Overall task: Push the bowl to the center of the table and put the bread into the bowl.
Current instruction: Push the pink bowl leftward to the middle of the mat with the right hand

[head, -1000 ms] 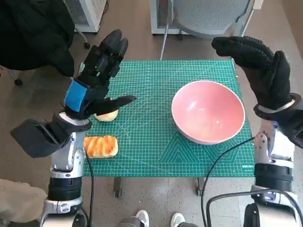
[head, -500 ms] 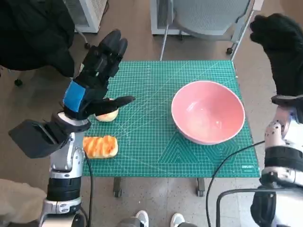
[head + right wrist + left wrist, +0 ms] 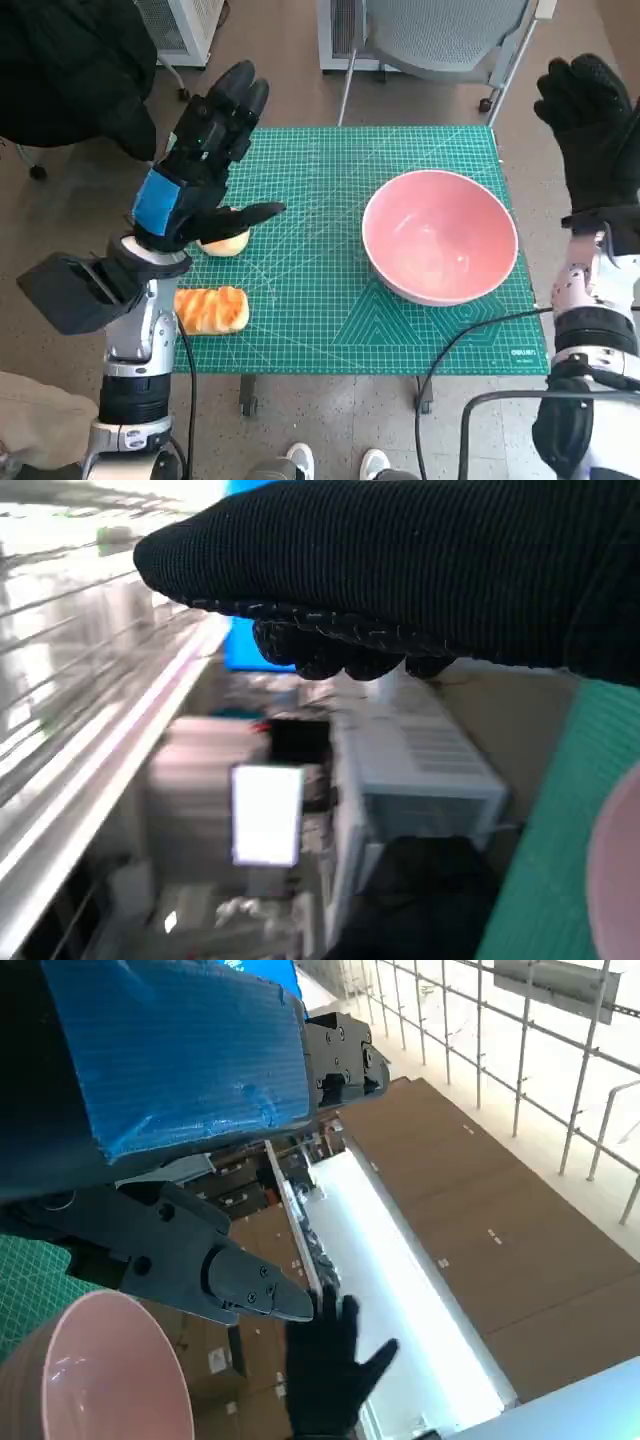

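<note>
At the far left of the head view, a dark coat (image 3: 70,60) is lying beside the table. The left hand (image 3: 205,160) is hovering above the left part of the green mat (image 3: 320,220), its fingers spread apart and holding nothing, its thumb sticking out toward the middle. Under that hand a pale bun (image 3: 225,243) is sitting on the mat, partly hidden by the thumb. Nearer the robot, a striped orange bread (image 3: 212,309) is lying at the mat's left edge, apart from the bun. Neither piece is touching the bowl.

Right of the middle, the pink bowl (image 3: 440,250) is standing upright on the mat, well apart from both breads and close to the mat's right edge. Behind the table a grey chair (image 3: 440,35) is standing. At the far right, the right hand (image 3: 592,125) is raised beyond the table's right edge, fingers apart, gripping nothing and touching nothing. In the left wrist view it is showing as a splayed glove past the bowl's rim.
</note>
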`<state>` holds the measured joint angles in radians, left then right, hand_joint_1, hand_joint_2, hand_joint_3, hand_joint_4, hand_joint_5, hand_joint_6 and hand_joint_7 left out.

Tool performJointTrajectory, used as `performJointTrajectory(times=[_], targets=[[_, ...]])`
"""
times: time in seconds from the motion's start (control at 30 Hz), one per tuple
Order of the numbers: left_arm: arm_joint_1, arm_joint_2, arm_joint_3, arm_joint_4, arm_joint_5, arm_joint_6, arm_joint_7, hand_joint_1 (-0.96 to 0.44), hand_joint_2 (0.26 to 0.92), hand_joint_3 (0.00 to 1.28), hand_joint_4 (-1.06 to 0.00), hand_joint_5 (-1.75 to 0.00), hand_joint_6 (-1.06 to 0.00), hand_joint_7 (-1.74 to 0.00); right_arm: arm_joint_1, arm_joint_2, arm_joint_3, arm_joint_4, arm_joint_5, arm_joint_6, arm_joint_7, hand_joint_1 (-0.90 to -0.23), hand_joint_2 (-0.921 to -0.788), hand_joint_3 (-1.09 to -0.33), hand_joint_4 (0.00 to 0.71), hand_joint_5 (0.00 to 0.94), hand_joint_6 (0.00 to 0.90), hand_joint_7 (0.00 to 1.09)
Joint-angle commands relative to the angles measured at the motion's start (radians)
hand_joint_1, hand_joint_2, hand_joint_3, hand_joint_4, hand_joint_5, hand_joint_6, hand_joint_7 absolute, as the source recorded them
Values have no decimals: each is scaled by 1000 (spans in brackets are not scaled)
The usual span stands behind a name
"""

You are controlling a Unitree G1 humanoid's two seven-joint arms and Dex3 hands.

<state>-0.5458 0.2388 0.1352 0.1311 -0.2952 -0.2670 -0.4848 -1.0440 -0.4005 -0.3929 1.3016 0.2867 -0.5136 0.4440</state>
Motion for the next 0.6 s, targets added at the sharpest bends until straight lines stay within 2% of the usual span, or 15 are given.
performJointTrajectory(times=[0.03, 0.13, 0.37, 0.5, 0.6], targets=[[15, 12, 8, -27, -9, 9, 2, -315, 906, 5, -58, -3, 1, -316, 44, -1, -7, 26, -24, 63, -60, -774, -921, -885, 265, 23, 352, 47], [21, 14, 10, -32, -8, 9, 3, -309, 907, 5, -57, -2, 1, -315, 59, 14, -13, 32, -34, 94, -96, -773, -921, -875, 289, 30, 369, 54], [27, 15, 11, -34, -7, 6, 1, -308, 907, 4, -58, -2, 1, -315, 72, 25, -10, 33, -47, 121, -129, -745, -921, -871, 319, 34, 392, 62], [32, 18, 13, -38, -9, 5, -1, -306, 907, 4, -58, -2, 1, -316, 76, 32, -3, 35, -67, 136, -160, -732, -921, -881, 335, 34, 406, 67], [33, 18, 12, -38, -9, 5, -2, -305, 908, 5, -58, -2, 1, -316, 77, 37, -2, 35, -78, 143, -169, -754, -921, -887, 343, 32, 417, 70]])
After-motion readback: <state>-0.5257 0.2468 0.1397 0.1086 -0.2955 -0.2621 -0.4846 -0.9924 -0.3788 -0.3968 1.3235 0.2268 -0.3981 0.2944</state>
